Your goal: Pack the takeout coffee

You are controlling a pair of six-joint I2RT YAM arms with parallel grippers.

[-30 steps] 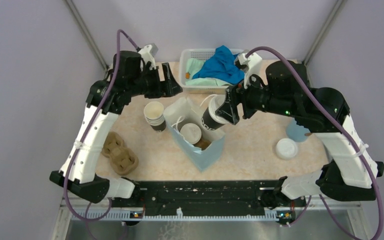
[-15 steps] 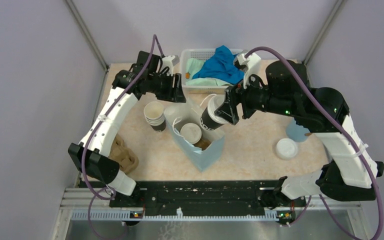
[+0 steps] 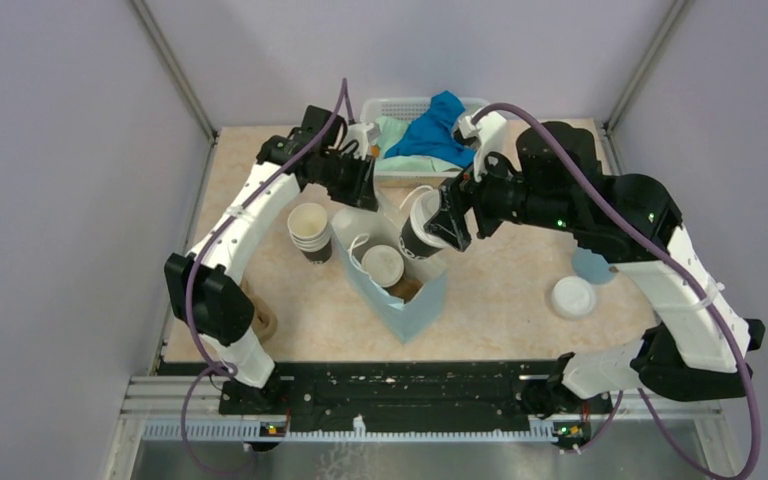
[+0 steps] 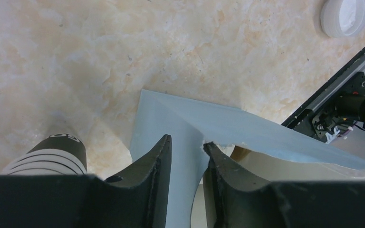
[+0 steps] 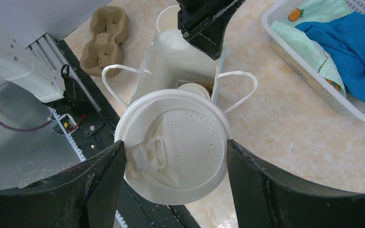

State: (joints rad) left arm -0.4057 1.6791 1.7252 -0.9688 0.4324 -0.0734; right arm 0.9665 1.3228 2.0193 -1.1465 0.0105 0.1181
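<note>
One cup [image 3: 422,234] in right gripper [image 5: 171,154] | bagged cup [image 3: 382,262] half-hidden | left gripper [image 4: 186,141] unclear

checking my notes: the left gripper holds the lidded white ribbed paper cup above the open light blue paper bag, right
No. The right gripper holds the lidded white ribbed paper cup above the open light blue paper bag, as the right wrist view shows.

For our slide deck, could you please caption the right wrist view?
Right claw holds a lidded cup over the open bag; left claw at its rim.
</note>
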